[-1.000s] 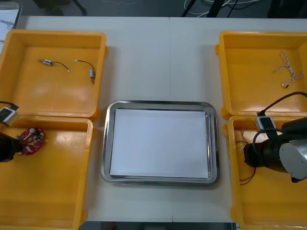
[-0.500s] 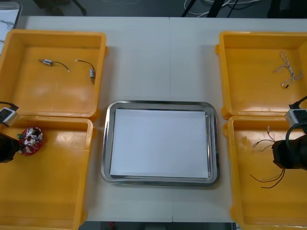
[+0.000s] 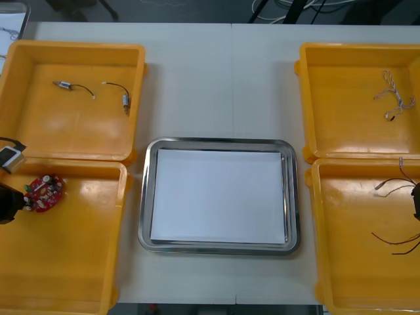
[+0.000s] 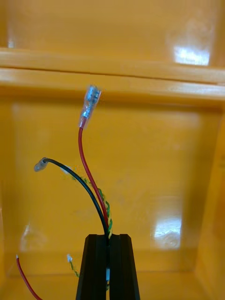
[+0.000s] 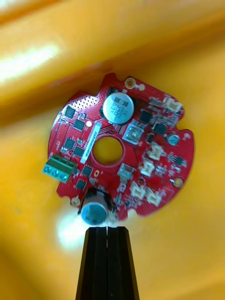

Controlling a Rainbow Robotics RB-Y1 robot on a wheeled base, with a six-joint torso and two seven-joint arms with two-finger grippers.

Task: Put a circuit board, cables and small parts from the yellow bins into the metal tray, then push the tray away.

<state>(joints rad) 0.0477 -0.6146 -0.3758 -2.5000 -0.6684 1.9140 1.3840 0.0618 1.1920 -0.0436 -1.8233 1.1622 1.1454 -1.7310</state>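
From above, the metal tray (image 3: 220, 140) is lying in the middle of the bench (image 3: 216, 72), its white inside bare. Left of the tray on the near side, a yellow bin (image 3: 72, 262) is holding the round red circuit board (image 3: 44, 192), and the left hand (image 3: 20, 203) is shut empty at that board's edge, on the side facing away from the tray. Left of the tray on the far side, a second bin (image 3: 65, 128) is carrying two small metal parts (image 3: 125, 100), each trailing a short black lead. Right of the tray on the near side, the right hand (image 3: 416, 202) is hanging over a third bin (image 3: 354, 262), with thin cables (image 3: 392, 184) spreading from it toward the tray. Right of the tray on the far side, a fourth bin (image 3: 341, 111) is holding a twisted blue and white cable (image 3: 394, 98). At the right wrist, the black fingers (image 4: 96, 262) are clamping a red, a black and a yellow-green strand, which are rising from between the tips. At the left wrist, the fingers are shut on nothing at the board's rim beside a round grey part, the board's face turned toward the camera.
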